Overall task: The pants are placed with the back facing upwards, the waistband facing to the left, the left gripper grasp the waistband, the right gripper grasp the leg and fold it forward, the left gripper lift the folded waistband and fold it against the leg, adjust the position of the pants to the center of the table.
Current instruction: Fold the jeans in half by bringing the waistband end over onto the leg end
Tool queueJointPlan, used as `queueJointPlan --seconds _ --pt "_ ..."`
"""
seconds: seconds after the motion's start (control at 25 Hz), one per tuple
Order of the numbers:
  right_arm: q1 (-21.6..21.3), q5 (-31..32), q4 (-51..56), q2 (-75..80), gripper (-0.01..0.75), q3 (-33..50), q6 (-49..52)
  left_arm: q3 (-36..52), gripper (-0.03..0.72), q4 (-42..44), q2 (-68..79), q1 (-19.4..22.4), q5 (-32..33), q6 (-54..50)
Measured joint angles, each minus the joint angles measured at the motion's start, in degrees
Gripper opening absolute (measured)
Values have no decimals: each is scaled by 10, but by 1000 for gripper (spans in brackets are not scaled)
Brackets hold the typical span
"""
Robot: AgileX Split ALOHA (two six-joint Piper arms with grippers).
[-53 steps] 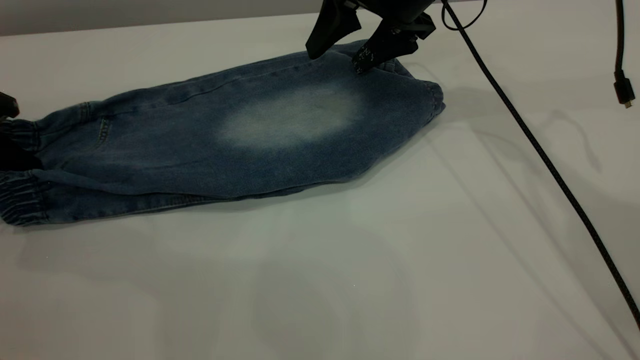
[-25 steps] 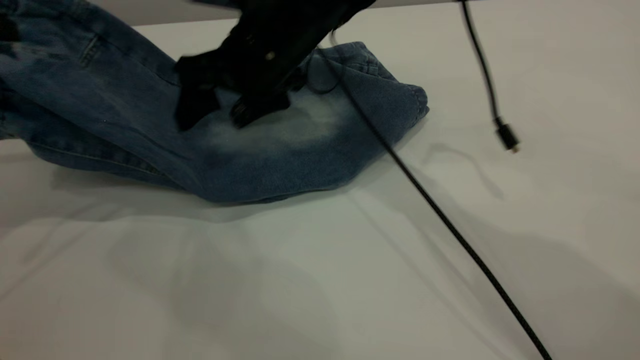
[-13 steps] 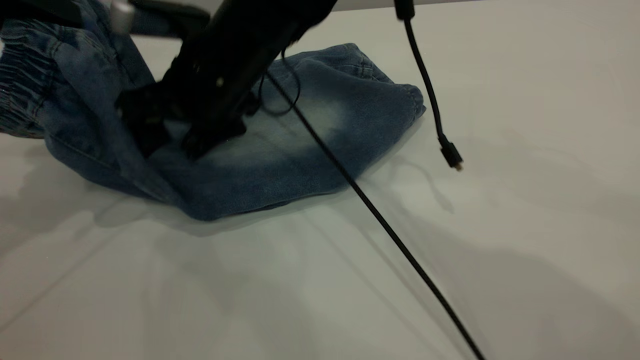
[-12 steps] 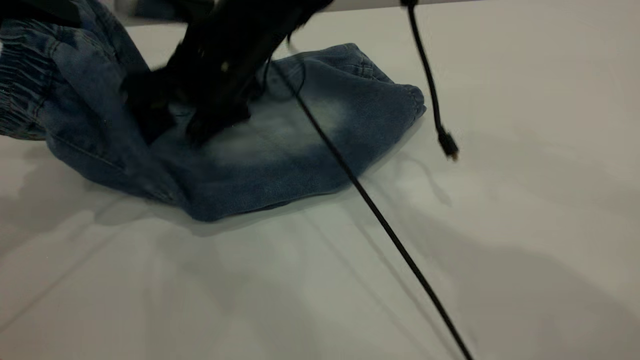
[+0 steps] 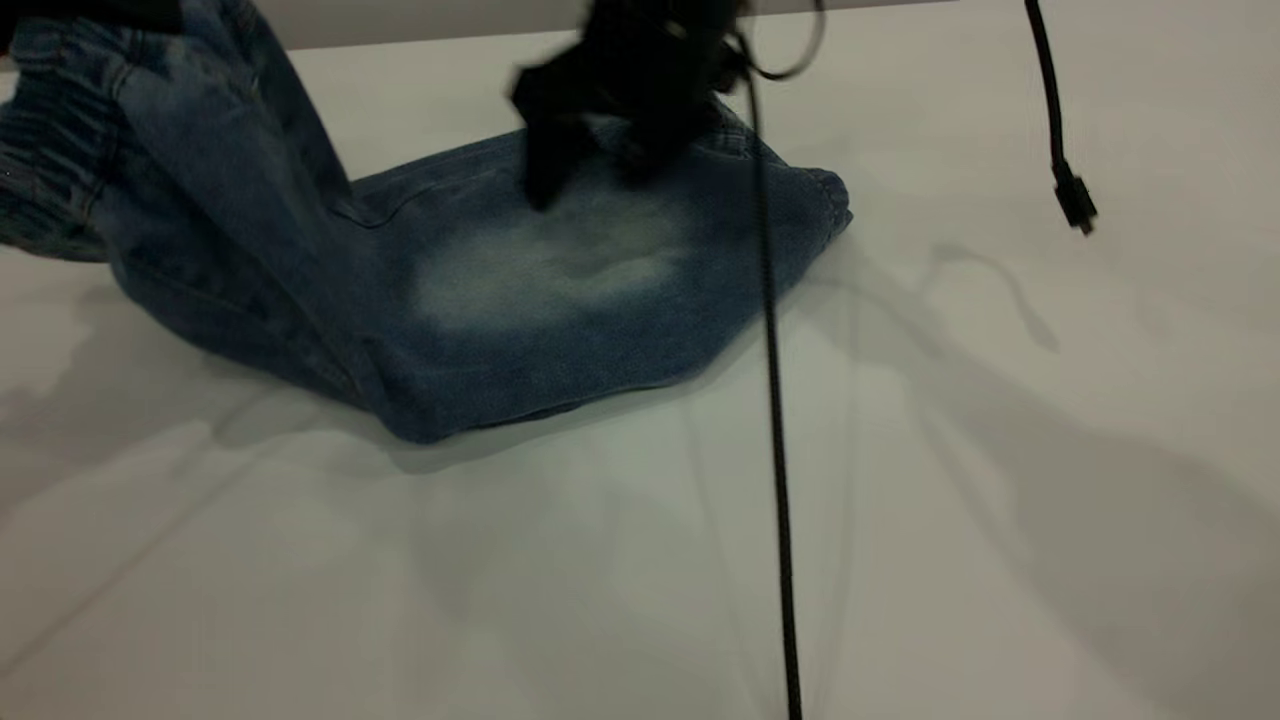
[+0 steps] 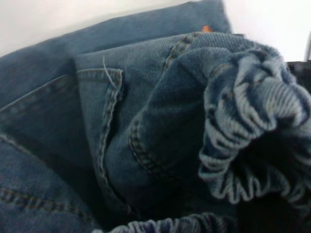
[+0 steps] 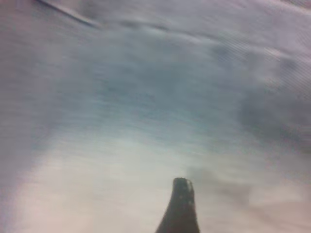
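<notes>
Blue denim pants lying folded lengthwise across the far half of the white bench, leg end pointing right, with the cuff resting flat near the bench's middle. Pale faded patch on the upper face of the leg. Left portion of the pants raised off the bench and hanging in a slanted sheet toward the far left corner, elastic waistband bunched at the top there. Left gripper barely in view at the far left edge of the exterior view; in the left wrist view, gathered waistband crumpled close against the camera, with a back pocket seam just beside it; the left gripper is closed on the lifted fabric, which hangs from that spot. Right gripper blurred, poised over the far edge of the leg, by the far side of the faded patch, fingers spread apart with nothing between them. One dark fingertip visible in the right wrist view over pale denim. Black braided cable running from the right arm down toward the near edge, crossing the leg. Second cable with a loose plug dangling at the far right.
</notes>
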Motion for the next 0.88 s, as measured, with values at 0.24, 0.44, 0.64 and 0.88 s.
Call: queueJointPlan --seconds 0.24,0.44,0.64,0.88 --pt "10 4 -75 41 544 -2 47 -43 102 -1 1 -16 18 -4" --pt "30 37 -31 40 544 -4 37 -63 102 -4 2 -76 -37 -5" --pt "30 74 -36 15 543 0 42 -64 102 -6 9 -136 -108 -5" --pt "-11 60 -65 -61 543 -1 44 -66 102 -16 16 -147 -115 -15"
